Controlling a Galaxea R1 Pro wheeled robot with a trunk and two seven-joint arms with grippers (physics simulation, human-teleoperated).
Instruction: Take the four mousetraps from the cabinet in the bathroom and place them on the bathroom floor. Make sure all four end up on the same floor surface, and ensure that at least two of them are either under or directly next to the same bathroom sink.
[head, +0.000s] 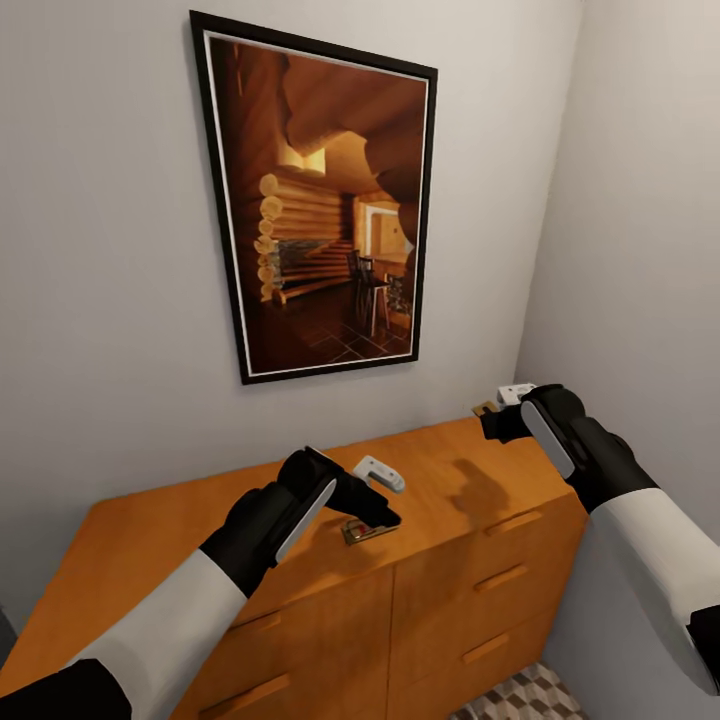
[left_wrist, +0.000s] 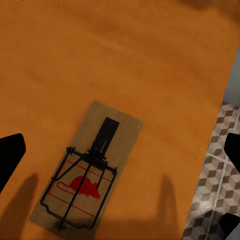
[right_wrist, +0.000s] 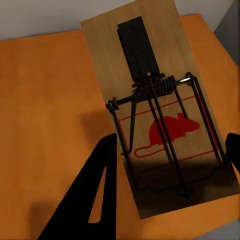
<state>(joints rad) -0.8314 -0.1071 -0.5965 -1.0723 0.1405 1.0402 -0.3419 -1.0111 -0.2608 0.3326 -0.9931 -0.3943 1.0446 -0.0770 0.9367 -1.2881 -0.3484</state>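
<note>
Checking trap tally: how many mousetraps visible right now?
2. One mousetrap lies flat on the cabinet top beneath the left gripper. The other mousetrap is held in the right gripper, above the cabinet's right end. Others may be hidden.

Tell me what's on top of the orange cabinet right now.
One mousetrap lies flat on the cabinet top beneath the left gripper. The right gripper holds another above it. Drawer contents are hidden.
</note>
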